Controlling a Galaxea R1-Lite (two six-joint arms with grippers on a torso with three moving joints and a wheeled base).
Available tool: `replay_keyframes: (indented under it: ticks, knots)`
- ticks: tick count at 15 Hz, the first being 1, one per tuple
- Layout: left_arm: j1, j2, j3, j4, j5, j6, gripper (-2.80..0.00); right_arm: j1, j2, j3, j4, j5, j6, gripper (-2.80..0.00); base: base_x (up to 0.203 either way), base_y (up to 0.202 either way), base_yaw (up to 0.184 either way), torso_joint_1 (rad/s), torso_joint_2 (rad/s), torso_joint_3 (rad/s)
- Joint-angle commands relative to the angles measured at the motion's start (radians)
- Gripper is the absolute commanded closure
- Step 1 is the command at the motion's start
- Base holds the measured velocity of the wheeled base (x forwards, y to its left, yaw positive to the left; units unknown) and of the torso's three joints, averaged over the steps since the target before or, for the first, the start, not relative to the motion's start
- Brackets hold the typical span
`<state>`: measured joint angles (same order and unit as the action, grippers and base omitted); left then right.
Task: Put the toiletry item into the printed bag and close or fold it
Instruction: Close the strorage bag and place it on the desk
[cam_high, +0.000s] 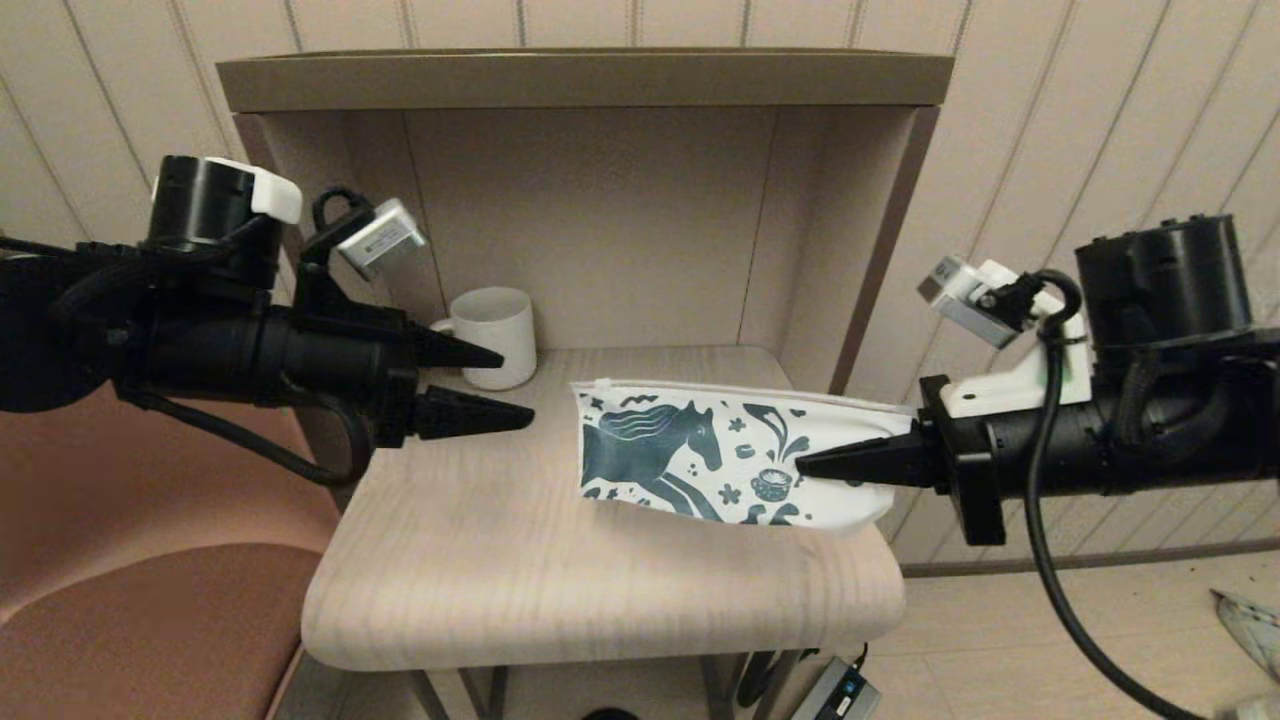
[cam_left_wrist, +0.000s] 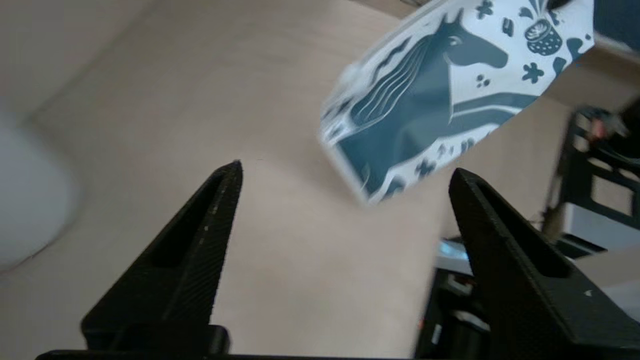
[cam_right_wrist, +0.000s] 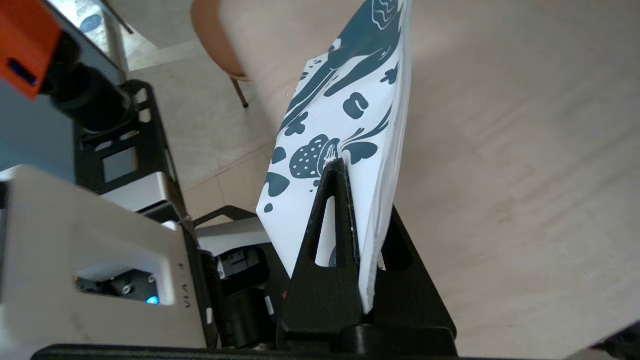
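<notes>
Progress looks partial: your right gripper (cam_high: 806, 464) is clamped on the printed bag (cam_high: 690, 455), holding it up over the table's (cam_high: 480, 560) right edge, your left gripper (cam_high: 515, 385) hangs spread and empty, and I can't spot the toiletry item, so folding's left.

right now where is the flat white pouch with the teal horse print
In the head view the flat white horse-print pouch is on the right side of the pale wooden table, its right end pinched in the right gripper, the white mug back left.
</notes>
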<state>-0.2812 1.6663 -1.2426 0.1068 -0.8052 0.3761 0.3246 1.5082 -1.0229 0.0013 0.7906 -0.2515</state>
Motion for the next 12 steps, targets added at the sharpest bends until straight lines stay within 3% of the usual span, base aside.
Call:
replay_keyframes:
  ticks: [1, 5, 6, 9, 12]
  knots:
    - [0.055, -0.005, 0.003, 0.001, -0.027, -0.003, -2.80, -0.014, 0.062, -0.016, 0.001, 0.003, 0.001, 0.00, 0.000, 0.000, 0.000, 0.000, 0.00, 0.000]
    - [0.057, -0.002, 0.018, -0.001, -0.039, -0.002, -2.80, -0.021, 0.106, -0.029, 0.002, 0.001, 0.009, 0.00, 0.000, 0.000, 0.000, 0.000, 0.00, 0.000]
    - [0.057, -0.003, 0.036, -0.012, -0.040, 0.000, 0.00, -0.030, 0.109, -0.030, 0.002, 0.002, 0.009, 0.00, 0.000, 0.000, 0.000, 0.000, 0.00, 0.000]
    - [0.057, -0.004, 0.101, -0.155, -0.037, -0.019, 0.00, -0.032, 0.122, -0.035, 0.002, 0.002, 0.009, 0.00, 0.000, 0.000, 0.000, 0.000, 0.00, 0.000]
    - [0.056, -0.017, 0.114, -0.185, -0.035, -0.054, 0.00, -0.035, 0.133, -0.046, 0.002, -0.001, 0.030, 0.00, 0.000, 0.000, 0.000, 0.000, 0.00, 0.000]
